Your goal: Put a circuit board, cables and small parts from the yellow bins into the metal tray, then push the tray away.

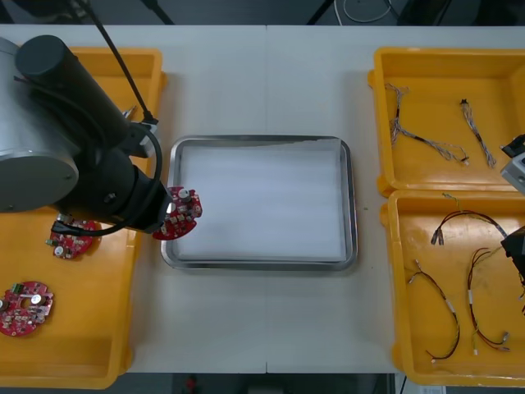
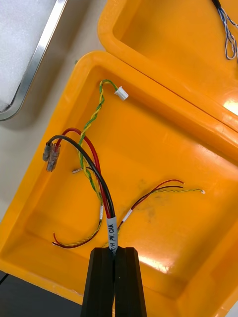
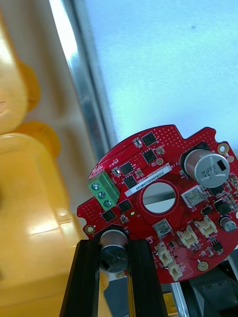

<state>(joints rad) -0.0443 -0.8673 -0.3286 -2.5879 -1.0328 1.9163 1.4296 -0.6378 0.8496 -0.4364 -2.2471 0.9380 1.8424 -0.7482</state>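
My left gripper is shut on a round red circuit board and holds it over the left rim of the metal tray. In the left wrist view its fingers clamp a grey cylinder at the edge of the board, with the tray rim beyond. At the right edge, my right gripper is above the near right yellow bin. The right wrist view shows this gripper shut on the labelled end of a black and red cable.
Two more circuit boards lie in the near left bin. Twisted blue and white cables sit in the far right bin. Red and yellow cables and a green-yellow twisted cable lie near my right gripper.
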